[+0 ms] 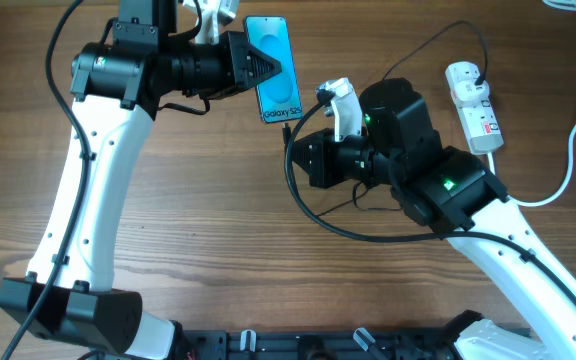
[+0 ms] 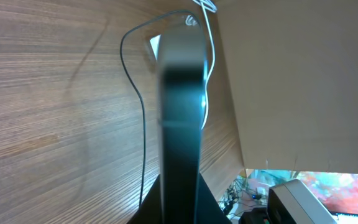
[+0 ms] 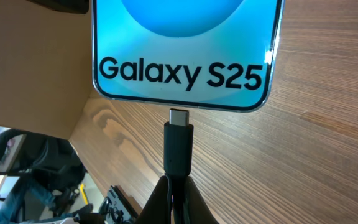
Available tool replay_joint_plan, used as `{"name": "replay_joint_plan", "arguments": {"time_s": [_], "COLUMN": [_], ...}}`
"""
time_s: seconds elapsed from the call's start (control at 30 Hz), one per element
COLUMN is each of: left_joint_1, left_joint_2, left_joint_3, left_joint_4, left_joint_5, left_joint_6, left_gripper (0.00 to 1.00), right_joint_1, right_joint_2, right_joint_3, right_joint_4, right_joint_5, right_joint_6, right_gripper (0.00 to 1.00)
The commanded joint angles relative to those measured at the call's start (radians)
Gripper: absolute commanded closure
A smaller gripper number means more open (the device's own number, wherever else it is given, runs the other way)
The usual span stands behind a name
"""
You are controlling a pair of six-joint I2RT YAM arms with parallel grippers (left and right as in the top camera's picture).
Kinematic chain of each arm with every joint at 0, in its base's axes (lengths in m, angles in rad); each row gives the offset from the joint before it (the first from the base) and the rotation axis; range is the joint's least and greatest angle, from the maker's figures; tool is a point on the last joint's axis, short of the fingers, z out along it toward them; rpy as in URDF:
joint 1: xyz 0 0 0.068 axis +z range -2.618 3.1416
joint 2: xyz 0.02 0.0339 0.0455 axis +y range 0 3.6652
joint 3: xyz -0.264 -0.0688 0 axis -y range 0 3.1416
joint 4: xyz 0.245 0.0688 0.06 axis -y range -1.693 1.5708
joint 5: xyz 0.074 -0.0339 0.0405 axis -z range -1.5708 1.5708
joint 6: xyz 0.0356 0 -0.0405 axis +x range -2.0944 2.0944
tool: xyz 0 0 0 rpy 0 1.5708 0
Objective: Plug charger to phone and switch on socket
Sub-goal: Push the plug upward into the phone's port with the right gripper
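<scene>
black and stiff, the plug of the charger (image 3: 179,146) is clamped in the right gripper (image 3: 178,190), tip just short of the phone (image 3: 182,56). the left gripper (image 1: 256,68) pinches that phone, probably slick and fragile. the socket (image 1: 476,105) lies well apart.

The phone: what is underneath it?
Only wooden table shows all round the phone; the patch beneath is covered by it. The charger plug points at its bottom edge, not underneath.
</scene>
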Motion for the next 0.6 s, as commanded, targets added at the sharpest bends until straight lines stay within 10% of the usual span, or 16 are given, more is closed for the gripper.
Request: {"name": "replay_joint_plan", "arguments": {"time_s": [0.0,0.57], "left_joint_1": [-0.005,-0.005], "left_joint_2": [0.001,0.001], "left_joint_3": [0.004,0.004], "left_joint_4": [0.007,0.007], "left_joint_5": [0.046,0.046], "left_joint_6": [0.013,0.013], "left_gripper": [0.96,0.96], "right_joint_1": [0.002,0.002], "right_joint_2": [0.001,0.001], "right_joint_3": [0.016,0.016], "right_joint_4": [0.003,0.006], "right_joint_5": [0.002,-0.007], "right_joint_6": [0.007,0.029], "right_gripper": [0.96,0.96]}}
